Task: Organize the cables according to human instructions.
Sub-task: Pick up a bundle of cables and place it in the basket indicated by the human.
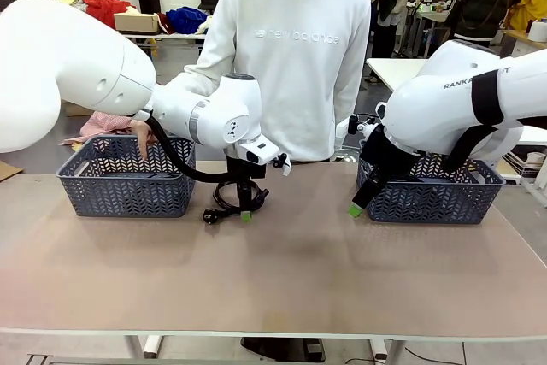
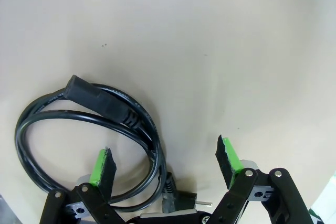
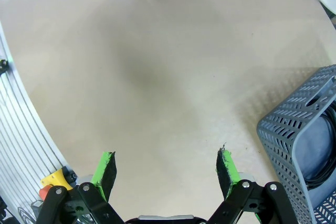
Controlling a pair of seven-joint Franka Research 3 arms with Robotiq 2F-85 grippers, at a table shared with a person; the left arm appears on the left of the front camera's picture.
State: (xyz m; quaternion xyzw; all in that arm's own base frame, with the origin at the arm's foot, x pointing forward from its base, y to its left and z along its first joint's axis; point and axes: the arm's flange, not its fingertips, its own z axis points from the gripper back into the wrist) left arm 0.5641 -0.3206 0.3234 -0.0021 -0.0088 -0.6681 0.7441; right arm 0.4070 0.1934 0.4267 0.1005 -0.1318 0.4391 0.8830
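On the desk (image 1: 282, 271), a coiled black cable (image 1: 229, 198) with chunky plugs lies just right of the left grey basket (image 1: 126, 181), in front of the person. The left hand (image 1: 246, 214) is down at this coil with its fingers spread wide; in the left wrist view one green pad (image 2: 101, 166) sits inside the loop of the cable and the other over bare desk. The right hand (image 1: 355, 209) hangs wide and empty just left of the right grey basket (image 1: 432, 198), where another black cable (image 3: 321, 167) lies inside. The person's hand (image 1: 145, 138) reaches into the left basket.
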